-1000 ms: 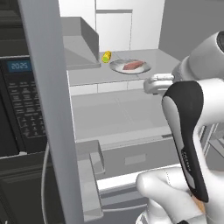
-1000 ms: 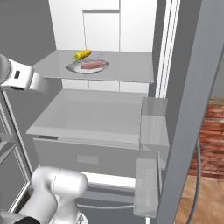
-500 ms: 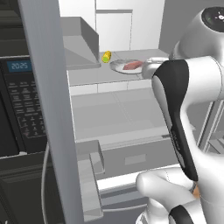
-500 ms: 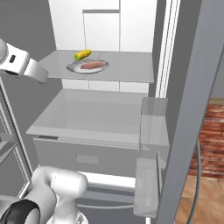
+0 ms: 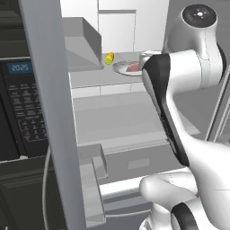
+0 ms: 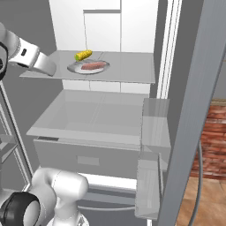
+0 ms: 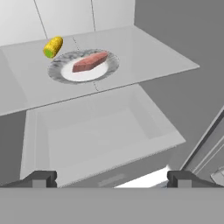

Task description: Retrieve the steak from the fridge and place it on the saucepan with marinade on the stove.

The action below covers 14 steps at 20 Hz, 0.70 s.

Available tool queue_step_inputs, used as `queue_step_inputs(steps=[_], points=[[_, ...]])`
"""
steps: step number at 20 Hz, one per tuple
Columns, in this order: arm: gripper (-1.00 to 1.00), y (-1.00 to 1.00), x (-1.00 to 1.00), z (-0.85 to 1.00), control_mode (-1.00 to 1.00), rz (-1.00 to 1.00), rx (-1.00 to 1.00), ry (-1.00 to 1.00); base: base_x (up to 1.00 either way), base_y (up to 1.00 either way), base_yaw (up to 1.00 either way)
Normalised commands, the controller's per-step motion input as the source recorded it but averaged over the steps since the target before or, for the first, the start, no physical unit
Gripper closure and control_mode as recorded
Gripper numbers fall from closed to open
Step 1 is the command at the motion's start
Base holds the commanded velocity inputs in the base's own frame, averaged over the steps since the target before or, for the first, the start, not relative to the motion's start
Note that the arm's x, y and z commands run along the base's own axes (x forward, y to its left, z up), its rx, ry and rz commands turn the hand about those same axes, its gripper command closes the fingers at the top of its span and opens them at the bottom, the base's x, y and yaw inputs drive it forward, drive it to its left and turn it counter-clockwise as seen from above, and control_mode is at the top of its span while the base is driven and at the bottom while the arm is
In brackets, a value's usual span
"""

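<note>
The fridge (image 6: 132,73) stands open with its white interior showing. On its grey shelf a pinkish-red steak (image 7: 89,61) lies on a round grey plate (image 7: 111,65); both also show from the right base (image 6: 93,66). From the left base the steak (image 5: 133,67) peeks out beside my arm. My gripper (image 7: 111,179) is open and empty, its dark fingertips (image 7: 41,178) wide apart, hanging back from the shelf and above the closed bottom drawer (image 7: 100,131). The saucepan, marinade and stove are out of view.
A small yellow corn cob (image 7: 53,46) lies just beyond the plate. A black wall oven with keypad (image 5: 18,103) stands left of the fridge. The open door (image 5: 45,90) and its door bins (image 6: 152,145) flank the opening. A brick wall (image 6: 216,141) is at the right.
My arm has swung up and in toward the fridge shelf, now crossing in front of the plate in the left base view. The jaws stayed open; steak and corn have not moved.
</note>
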Motion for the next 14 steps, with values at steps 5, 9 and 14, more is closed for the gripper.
queue_step_inputs(steps=[5,9,14], points=[[-1.0,-0.16,0.47,-0.1,-1.0,-0.02,0.0,-0.04,0.0,0.0,0.0],[-1.0,-0.04,0.4,-0.04,-1.0,-0.03,0.0,0.0,0.0,0.0,0.0],[-1.0,-0.01,0.42,-0.03,-1.0,-0.03,0.0,0.0,0.0,0.0,0.0]])
